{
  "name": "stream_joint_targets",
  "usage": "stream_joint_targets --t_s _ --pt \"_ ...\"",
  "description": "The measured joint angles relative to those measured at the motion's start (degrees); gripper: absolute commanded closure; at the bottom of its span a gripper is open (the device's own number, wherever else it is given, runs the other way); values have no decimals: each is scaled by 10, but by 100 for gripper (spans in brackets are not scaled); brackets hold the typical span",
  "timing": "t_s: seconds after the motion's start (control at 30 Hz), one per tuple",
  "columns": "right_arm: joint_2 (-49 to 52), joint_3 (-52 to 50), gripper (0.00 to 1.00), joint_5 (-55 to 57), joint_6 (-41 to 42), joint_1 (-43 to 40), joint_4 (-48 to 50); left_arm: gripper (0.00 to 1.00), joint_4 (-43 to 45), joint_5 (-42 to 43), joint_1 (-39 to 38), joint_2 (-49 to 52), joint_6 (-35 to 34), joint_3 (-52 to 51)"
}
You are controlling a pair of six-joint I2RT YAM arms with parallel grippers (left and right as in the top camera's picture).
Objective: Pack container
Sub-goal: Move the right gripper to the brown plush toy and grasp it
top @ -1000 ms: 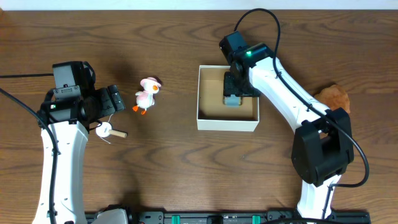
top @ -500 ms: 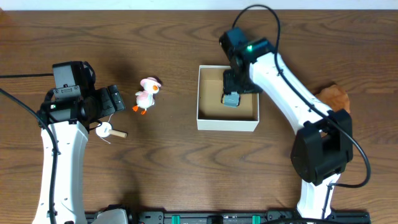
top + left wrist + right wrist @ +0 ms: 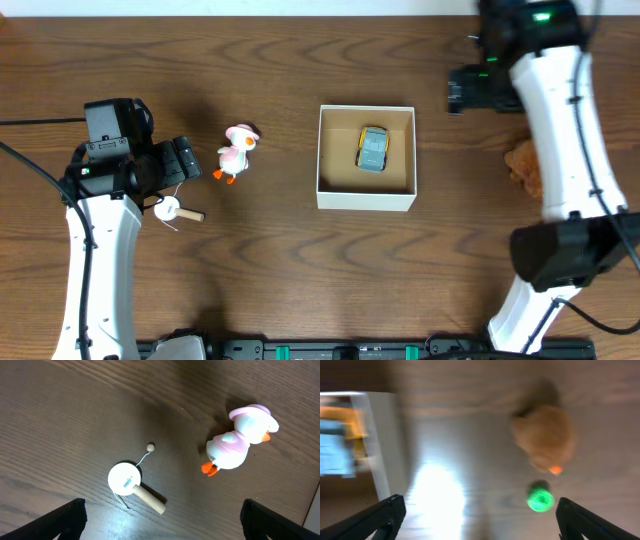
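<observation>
Container (image 3: 366, 200): mid-table between the arms, open top up. Its walls look light; I judge a low pass by either arm could shove it.
Toy car (image 3: 373, 149): lies inside, right of centre. A toy dropped onto it may tip out.
Right gripper (image 3: 480, 517): fingers spread, empty, over bare table just right of the container. Wrist view is smeared, so aiming by it risks a miss.
Orange plush toy (image 3: 520, 165): right of the container, partly under the right arm overhead. I cannot judge its edges.
Left gripper (image 3: 160, 520): fingers wide, empty, above the two left toys.
Duck plush (image 3: 238, 150): rounded; could squirt from a shallow pinch.
Pellet drum (image 3: 132, 485): flat, thin handle; bead cord may snag.
</observation>
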Motion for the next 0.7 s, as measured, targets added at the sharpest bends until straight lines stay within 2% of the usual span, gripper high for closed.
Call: stream_joint_targets --t_s 0.2,0.37,0.5,0.7 --pt "0 -42 1 -4 -86 -124 3 2 2 0 0 0 0 0" --pt "0 -112 1 -12 -143 -197 62 2 4 0 0 0 0 0" --pt "0 -179 1 -31 -186 -231 119 2 7 0 0 0 0 0" --pt "1 -270 1 -43 -258 -235 229 2 11 0 0 0 0 0"
